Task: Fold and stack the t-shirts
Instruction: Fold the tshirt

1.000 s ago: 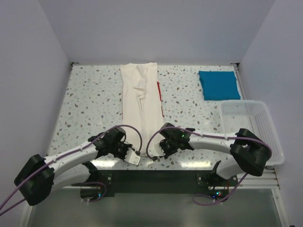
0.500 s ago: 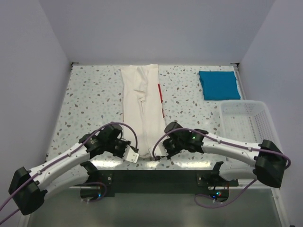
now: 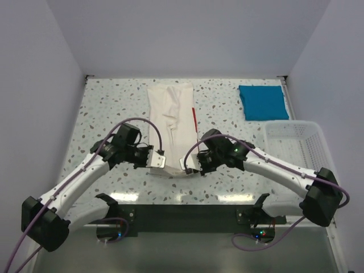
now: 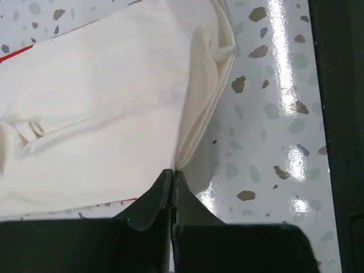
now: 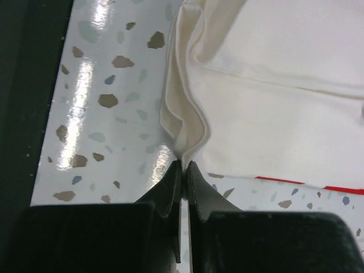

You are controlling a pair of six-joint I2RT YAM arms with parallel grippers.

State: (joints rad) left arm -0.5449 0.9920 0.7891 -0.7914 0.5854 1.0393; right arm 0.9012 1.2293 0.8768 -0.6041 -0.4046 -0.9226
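Both arms have moved in from the near edge of the table (image 3: 96, 119), carrying the near hem of the cream-white t-shirt (image 3: 170, 111) with them, so the strip lies shorter than a second ago. Left gripper (image 3: 161, 162) and right gripper (image 3: 185, 166) are each clamped on a hem corner. Step in hand, as judged: folding the lengthwise strip in half. The next move likely calls for lifting the hem and laying it evenly on the far end. The teal-blue t-shirt (image 3: 263, 102) lies folded at far right, beyond the white basket (image 3: 291, 123).

Lilac walls (image 3: 187, 40) enclose a glossy terrazzo table (image 3: 108, 108).
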